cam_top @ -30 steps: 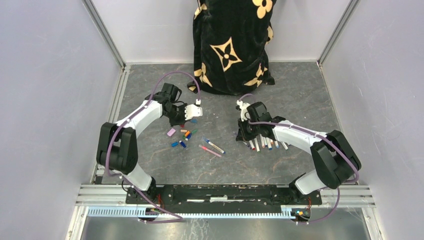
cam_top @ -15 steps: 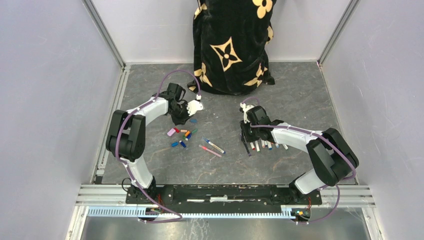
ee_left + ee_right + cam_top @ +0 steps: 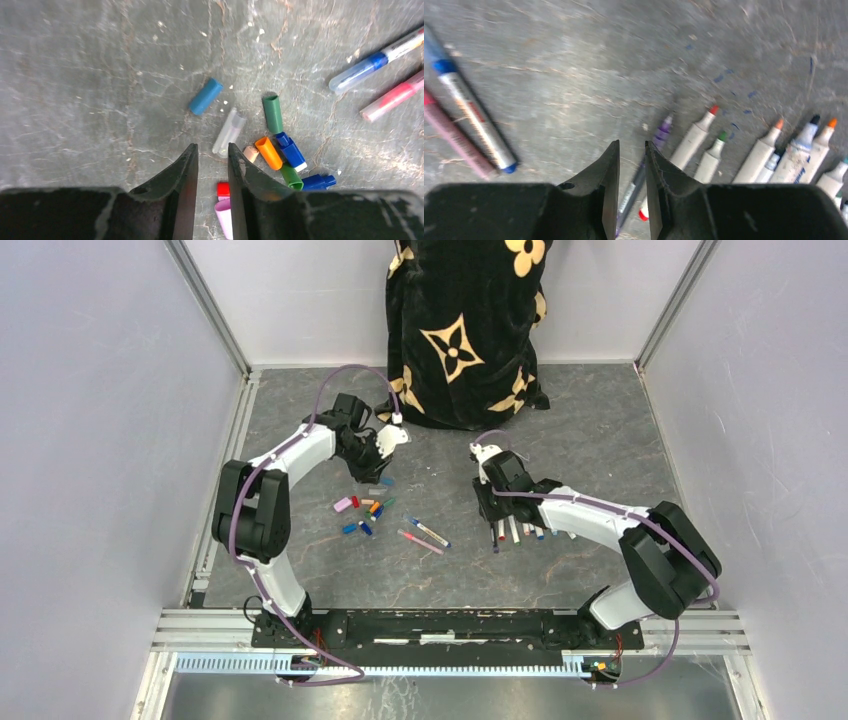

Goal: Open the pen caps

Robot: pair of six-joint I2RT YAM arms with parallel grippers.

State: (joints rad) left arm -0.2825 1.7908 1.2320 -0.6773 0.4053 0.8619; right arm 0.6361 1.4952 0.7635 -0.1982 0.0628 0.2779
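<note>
Take the blue-capped pen (image 3: 428, 532) as your marker; it is one of only two pens I can see with a cap on. Just on its near side, toward the arm bases (image 3: 440, 625), the pink pen (image 3: 419, 542) lies close alongside it, nearly parallel. Both run on a slant, from far-left end to near-right end, and on the blue-capped pen the cap looks to sit at the far-left end.

Left of the marker, a little apart, is the loose pile of pen caps (image 3: 268, 153) already off: orange, green, blue, red, pink and a clear one. Right of it, about as far off, the uncapped pens (image 3: 696, 137) lie in a row on the table (image 3: 600, 430), tips bare.

Your right gripper (image 3: 631, 143) hangs over the left end of that row, so the marker lies to its left. Its fingers stand a narrow slit apart with nothing in it. Your left gripper (image 3: 212, 146) is just beyond the cap pile and farther from the marker, with the same narrow slit and likewise carrying nothing.

I judge the right arm the nearer one, and the move turns on this. You must swing it left and turn the wrist so the fingers close across the slanted barrel, not along it, leaving the capped end free for the left.

Farthest behind the marker stands the black flowered bag (image 3: 460, 330), well apart.
</note>
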